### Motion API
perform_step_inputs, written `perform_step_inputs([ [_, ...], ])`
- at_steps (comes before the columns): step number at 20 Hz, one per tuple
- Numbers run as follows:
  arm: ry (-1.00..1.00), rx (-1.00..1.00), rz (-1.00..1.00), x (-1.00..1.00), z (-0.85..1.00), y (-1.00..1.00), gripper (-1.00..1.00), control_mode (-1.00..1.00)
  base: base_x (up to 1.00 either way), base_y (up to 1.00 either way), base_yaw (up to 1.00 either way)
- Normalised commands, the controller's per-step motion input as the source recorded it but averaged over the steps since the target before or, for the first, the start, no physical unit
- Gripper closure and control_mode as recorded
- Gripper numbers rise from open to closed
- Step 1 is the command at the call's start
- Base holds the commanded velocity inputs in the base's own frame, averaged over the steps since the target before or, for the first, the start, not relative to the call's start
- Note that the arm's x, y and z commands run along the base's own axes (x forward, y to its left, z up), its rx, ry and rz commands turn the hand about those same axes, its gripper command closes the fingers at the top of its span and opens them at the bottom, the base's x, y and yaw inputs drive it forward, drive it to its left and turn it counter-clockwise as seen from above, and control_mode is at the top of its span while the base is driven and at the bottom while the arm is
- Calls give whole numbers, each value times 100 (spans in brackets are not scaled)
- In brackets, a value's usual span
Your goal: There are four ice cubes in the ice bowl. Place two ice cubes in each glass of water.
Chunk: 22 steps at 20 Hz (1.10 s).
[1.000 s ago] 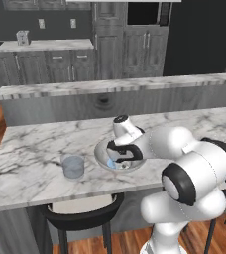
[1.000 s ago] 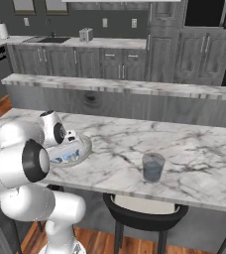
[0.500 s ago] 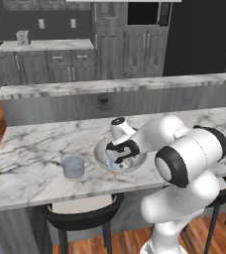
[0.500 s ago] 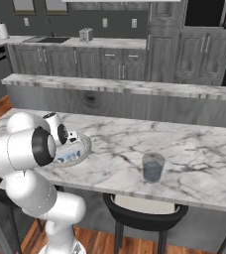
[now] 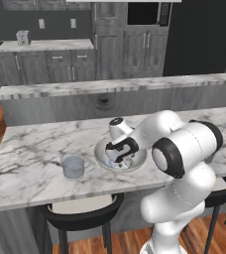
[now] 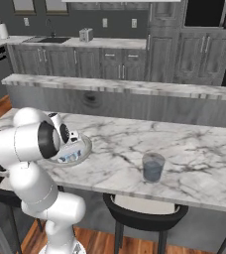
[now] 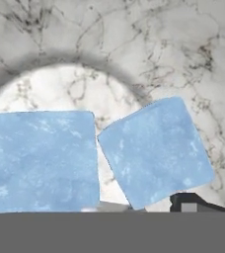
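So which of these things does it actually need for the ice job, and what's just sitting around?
Needed:
- ice cubes, two seen close up under the open tool
- metal bowl
- glass of water

Just around:
- marble counter
- stool
- toaster on the back counter

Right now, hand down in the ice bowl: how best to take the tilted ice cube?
Grip the tilted ice cube across two opposite flat faces, coming straight down from above. It sits rotated against its squarer neighbour, so roll the open pincer to match its edges.
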Motion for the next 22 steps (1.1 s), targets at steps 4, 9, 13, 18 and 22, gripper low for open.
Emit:
perform_step_inputs([
  [4,0,-1,-10,0,-57,0,100,-100,0,0,0],
  [9,2,-3,-18,-12,-68,-8,100,-100,0,0,0],
  [13,4,0,-27,-44,-63,-33,100,-100,0,0,0],
  [18,4,0,-30,-67,-44,-21,100,-100,0,0,0],
  [22,4,0,-29,-51,-37,-22,100,-100,0,0,0],
])
